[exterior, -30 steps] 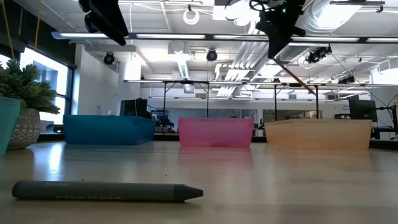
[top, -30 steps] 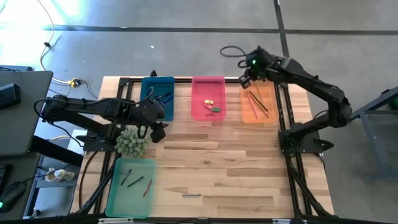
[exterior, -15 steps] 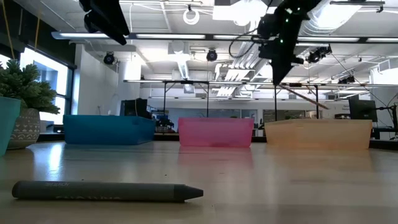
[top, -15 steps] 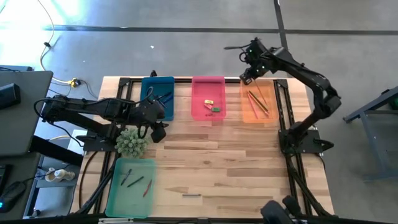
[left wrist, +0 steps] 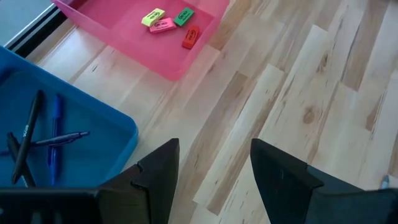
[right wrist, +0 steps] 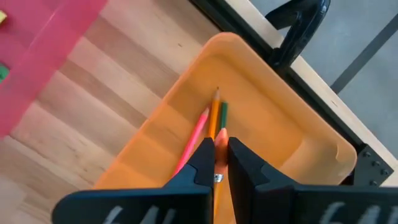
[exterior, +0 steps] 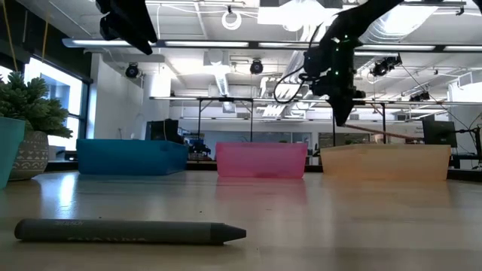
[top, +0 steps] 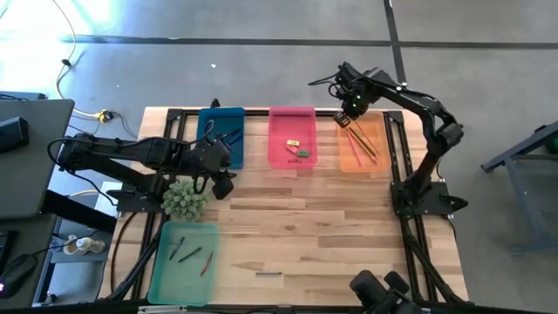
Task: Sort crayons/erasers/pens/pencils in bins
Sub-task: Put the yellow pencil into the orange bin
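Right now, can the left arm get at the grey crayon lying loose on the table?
Probably yes: the left gripper is open and empty, and bare table lies between it and the grey crayon.

Right gripper (top: 346, 117), clamped on an orange pencil (right wrist: 215, 127), has swung lower over the orange bin (top: 377, 155); elbow folded inward.

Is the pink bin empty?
No, the pink bin has four little erasers lying in it: yellow, pink, green and red.
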### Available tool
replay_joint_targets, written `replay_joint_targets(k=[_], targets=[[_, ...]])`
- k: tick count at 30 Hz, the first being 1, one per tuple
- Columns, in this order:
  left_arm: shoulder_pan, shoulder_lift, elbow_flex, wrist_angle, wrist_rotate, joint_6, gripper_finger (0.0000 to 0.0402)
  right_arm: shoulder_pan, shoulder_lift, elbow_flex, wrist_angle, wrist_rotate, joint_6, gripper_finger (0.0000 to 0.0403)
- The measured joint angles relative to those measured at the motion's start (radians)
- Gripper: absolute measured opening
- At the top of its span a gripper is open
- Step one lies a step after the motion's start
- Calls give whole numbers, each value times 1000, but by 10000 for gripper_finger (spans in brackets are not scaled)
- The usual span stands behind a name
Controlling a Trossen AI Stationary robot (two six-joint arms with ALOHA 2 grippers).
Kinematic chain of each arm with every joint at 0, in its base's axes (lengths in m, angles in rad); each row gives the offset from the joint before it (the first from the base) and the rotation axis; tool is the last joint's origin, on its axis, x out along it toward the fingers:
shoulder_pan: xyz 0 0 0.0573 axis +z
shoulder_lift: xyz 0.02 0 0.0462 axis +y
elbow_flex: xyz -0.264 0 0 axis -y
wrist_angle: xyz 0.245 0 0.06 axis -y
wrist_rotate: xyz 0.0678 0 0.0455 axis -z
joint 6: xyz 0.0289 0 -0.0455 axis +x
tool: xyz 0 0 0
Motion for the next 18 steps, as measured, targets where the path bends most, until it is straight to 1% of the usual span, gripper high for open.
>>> replay_joint_targets(k=[4, 9, 18], targets=[[0, 0, 0, 0, 0, -1, 186, 0, 28, 0, 12, -6, 20, 3], [0, 0, 0, 0, 0, 2, 186, -1, 75, 0, 12, -46, 24, 3], [0, 0, 0, 0, 0, 2, 186, -32, 136, 0, 15, -48, 25, 3]])
